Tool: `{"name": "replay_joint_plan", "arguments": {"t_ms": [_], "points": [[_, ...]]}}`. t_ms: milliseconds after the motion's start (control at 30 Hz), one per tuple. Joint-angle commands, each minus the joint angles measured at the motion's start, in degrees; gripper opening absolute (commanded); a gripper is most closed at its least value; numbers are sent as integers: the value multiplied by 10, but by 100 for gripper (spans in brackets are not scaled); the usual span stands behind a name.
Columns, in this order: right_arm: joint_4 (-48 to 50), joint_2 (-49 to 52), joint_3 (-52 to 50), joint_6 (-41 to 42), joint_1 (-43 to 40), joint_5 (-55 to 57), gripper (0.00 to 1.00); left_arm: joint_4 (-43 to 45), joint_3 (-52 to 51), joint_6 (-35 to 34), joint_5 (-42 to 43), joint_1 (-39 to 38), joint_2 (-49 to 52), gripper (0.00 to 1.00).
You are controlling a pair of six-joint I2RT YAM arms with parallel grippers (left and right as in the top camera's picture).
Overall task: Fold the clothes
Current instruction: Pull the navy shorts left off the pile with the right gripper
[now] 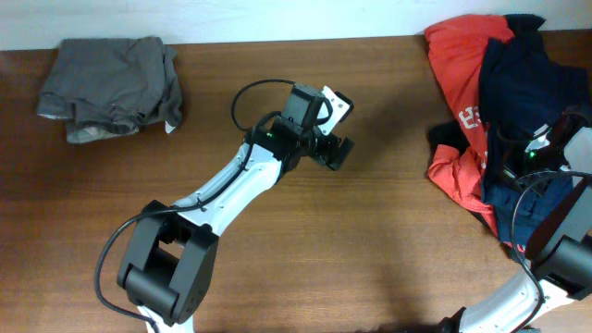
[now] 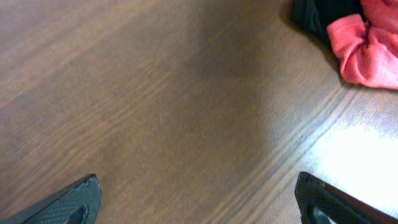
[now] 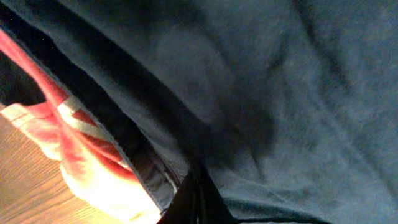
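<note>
Hovering above the bare wooden table (image 2: 155, 93), the left gripper (image 1: 335, 148) gapes wide; the right gripper (image 3: 196, 202) pinches the navy shorts (image 1: 527, 79) heaped on the red jersey (image 1: 458, 55) at the right edge.

Overhead looks straight down; both close wrist views share its red jersey (image 1: 458, 55).

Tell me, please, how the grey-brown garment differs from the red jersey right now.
The grey-brown garment is a compact bundle; the red jersey lies crumpled and spread. The grey-brown garment sits alone, far left; the red jersey is far right, partly under navy shorts. The grey-brown garment looks plain; the red jersey shows white lettering. Both rest on the wooden table.
</note>
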Motion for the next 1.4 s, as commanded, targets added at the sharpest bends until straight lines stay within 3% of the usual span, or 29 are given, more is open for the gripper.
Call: {"name": "replay_joint_plan", "arguments": {"t_ms": [0,233,367,533,767,933,1000,1167,1367], "points": [[-22,-48,27,-1,4,-52,4,-41,66,-8,-2,16,-4,99],[-78,-136,106,-26,51,-94,4,-198,229,-12,-2,80,-11,99],[-80,-189,150,-23,160,-89,4,-256,333,-12,-2,151,-11,99],[-36,-197,175,27,292,-83,4,-316,393,-29,-2,224,-11,99],[76,-170,175,95,476,10,4,-379,402,-32,-2,319,-11,99],[127,-137,175,115,556,59,4,-410,402,-31,-2,352,-11,99],[145,-123,175,123,576,63,4,-425,402,-30,-1,357,-11,99],[177,-113,175,127,590,54,4,-499,397,45,71,357,-11,96],[198,-113,190,127,589,2,4,-527,350,53,79,356,-11,95]]}}
